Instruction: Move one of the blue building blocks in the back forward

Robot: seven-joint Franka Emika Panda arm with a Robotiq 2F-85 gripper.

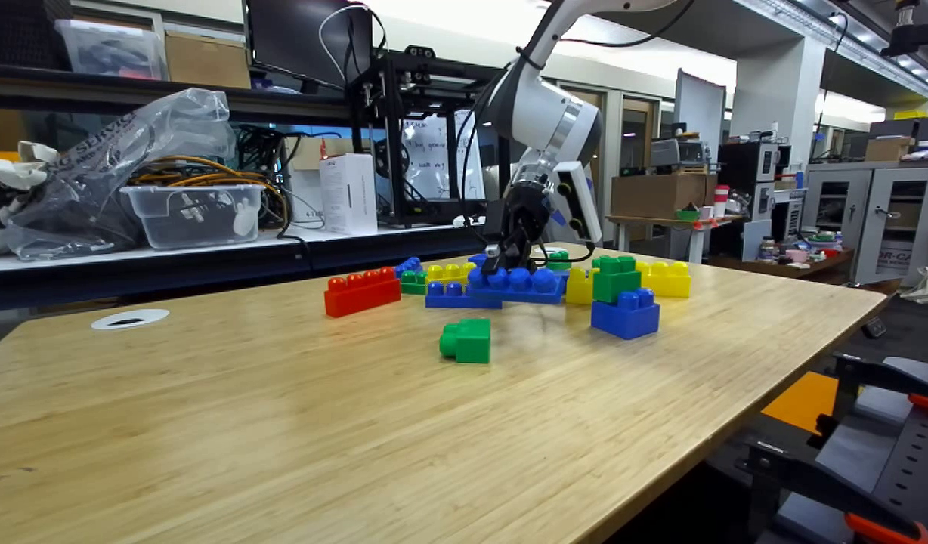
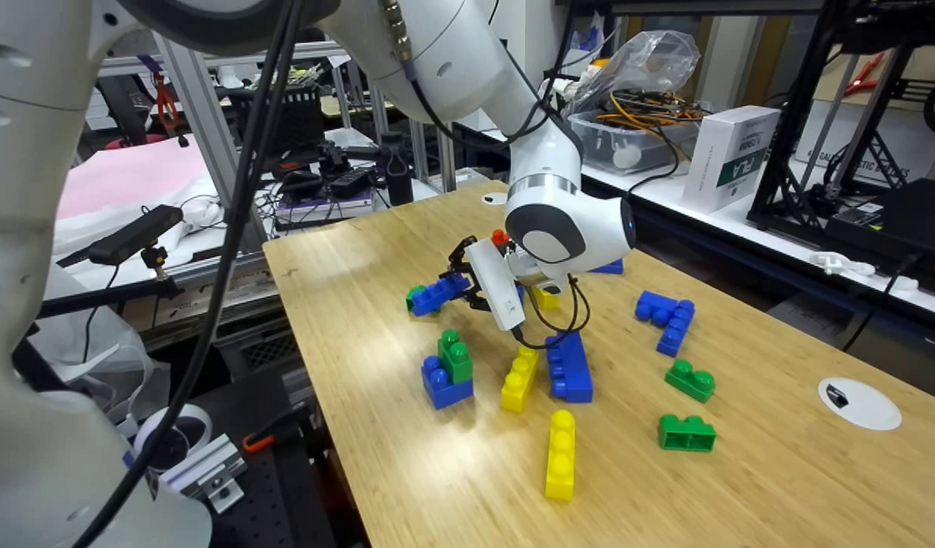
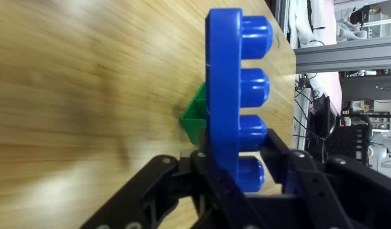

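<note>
A blue four-stud building block pinched in the jaws above the desk

The jaws are closed on the blue four-stud building block and hold it clear of the desk. In the wrist view its row of studs faces one of the two jaws, and one end of it reaches out past the jaw tips. Below the jaws, partly hidden by the held block in that view, a lone green brick lies on its side with its hollow underside showing.

In an exterior view, a flat blue brick shows just left of the jaws, partly covered by the held block. Also left of the jaws are a yellow brick, a small green brick and, farthest out, a red brick. Right of the jaws stands a chunky blue block with a green two-stud brick stacked on it; farther right of the jaws is a long yellow brick.

In an exterior view, on the near side of the jaws, a thick blue brick lies on its side, with a narrow yellow brick just beside it. Well to the right of the jaws there, a pair of blue bricks forms an L. On the near side of that pair, also right of the jaws, lie an upright green brick and a tipped green brick, the latter showing its hollow underside.
</note>
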